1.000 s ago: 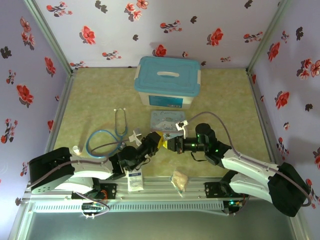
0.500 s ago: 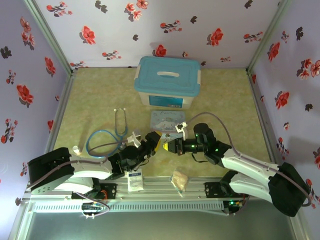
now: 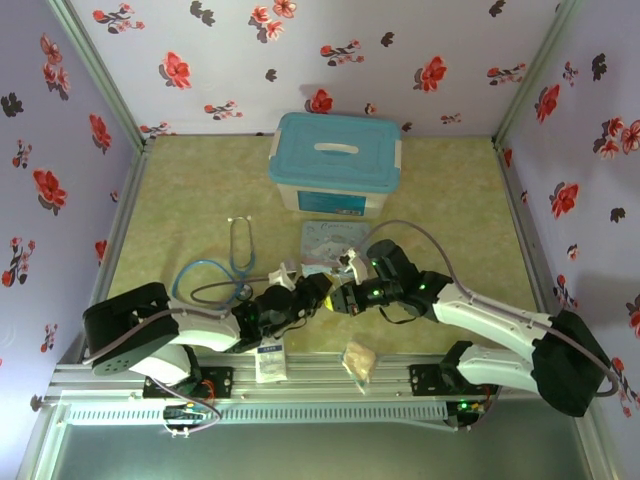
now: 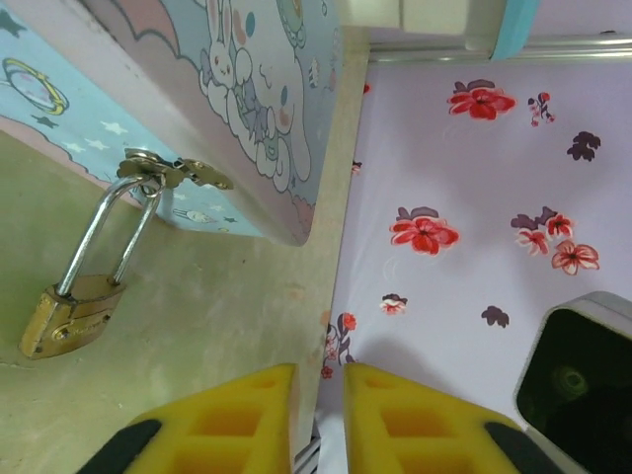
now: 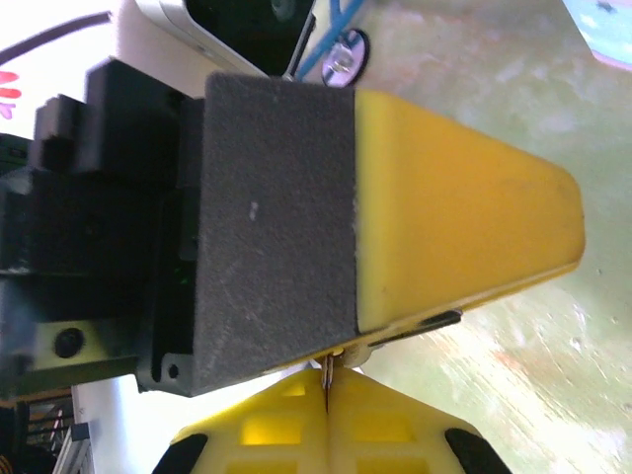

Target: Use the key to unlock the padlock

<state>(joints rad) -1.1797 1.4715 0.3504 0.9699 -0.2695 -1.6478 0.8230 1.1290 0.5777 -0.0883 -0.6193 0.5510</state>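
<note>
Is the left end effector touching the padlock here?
Apart. The left wrist view shows bare table between the padlock and the left end effector.

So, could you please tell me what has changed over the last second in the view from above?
The right arm turned and dipped a little, keeping the right end effector, shut on what looks like the key, close against the left end effector; the left arm's shoulder swung inward, its tip barely shifting. The cartoon tin, stethoscope, blue-lidded box, tan packet and white sachet stayed put.
</note>
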